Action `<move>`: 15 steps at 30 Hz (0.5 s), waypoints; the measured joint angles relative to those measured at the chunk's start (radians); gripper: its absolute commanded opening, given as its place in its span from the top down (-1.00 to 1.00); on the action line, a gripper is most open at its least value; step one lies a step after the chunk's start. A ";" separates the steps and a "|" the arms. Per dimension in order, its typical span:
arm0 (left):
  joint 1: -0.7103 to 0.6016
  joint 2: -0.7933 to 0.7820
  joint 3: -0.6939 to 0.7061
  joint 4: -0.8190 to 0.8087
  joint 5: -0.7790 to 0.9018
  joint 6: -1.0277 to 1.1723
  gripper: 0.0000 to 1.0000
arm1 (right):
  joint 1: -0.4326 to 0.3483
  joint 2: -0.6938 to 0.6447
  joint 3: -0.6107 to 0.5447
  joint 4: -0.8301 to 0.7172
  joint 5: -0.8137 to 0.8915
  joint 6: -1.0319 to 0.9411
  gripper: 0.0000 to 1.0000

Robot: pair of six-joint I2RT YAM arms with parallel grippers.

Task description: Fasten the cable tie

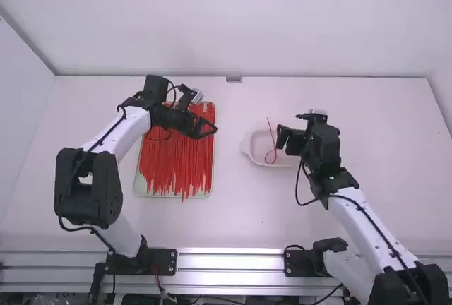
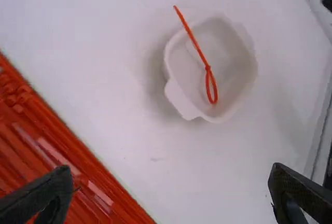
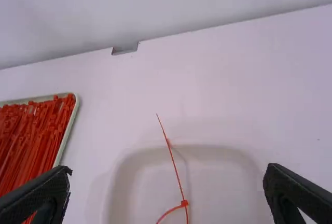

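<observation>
Resting in the white dish (image 2: pixel 181 102), 1 looped red cable tie (image 2: pixel 207 68); left gripper (image 2: pixel 168 198) and right gripper (image 3: pixel 166 193) gape empty

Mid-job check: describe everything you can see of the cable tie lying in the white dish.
The cable tie is a thin red-orange strip, plastic by its look, already fastened: its head closes a small teardrop loop lying inside the white dish, while the long straight tail slants across the rim and pokes out beyond it. Only the dish touches it.
</observation>
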 measured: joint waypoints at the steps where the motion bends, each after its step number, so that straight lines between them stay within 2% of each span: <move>1: 0.000 -0.014 0.000 0.004 -0.048 -0.039 -0.98 | 0.000 -0.025 0.000 -0.024 0.005 -0.002 -0.99; 9: 0.000 -0.118 0.000 -0.061 -0.227 -0.156 -0.98 | 0.002 -0.126 0.000 -0.143 0.007 0.000 -1.00; 15: 0.001 -0.157 0.000 -0.126 -0.303 -0.203 -0.98 | 0.038 -0.174 0.000 -0.178 0.009 0.000 -0.99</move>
